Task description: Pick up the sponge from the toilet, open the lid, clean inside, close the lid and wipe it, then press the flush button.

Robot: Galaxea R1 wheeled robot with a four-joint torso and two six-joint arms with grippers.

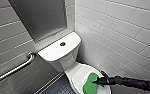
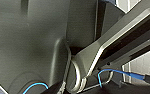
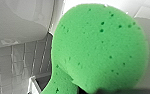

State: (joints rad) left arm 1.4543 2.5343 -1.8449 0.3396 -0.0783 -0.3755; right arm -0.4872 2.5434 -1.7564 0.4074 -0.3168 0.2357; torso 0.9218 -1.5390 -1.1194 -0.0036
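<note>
The white toilet (image 1: 58,51) stands in the corner with its lid (image 1: 77,73) down over the bowl. The dark round flush button (image 1: 62,44) sits in the middle of the tank top. A bright green sponge (image 1: 89,83) lies on the near right part of the lid. My right gripper (image 1: 98,80) reaches in from the right and is shut on the sponge's right edge. In the right wrist view the sponge (image 3: 101,47) looms large and close, with the toilet's white side behind it. My left gripper is open.
A metal grab bar (image 1: 16,68) runs along the tiled wall on the left. A dark flat panel (image 1: 41,17) hangs above the tank. White tiled wall (image 1: 126,37) closes in tightly on the right. Dark floor (image 1: 57,87) lies left of the bowl.
</note>
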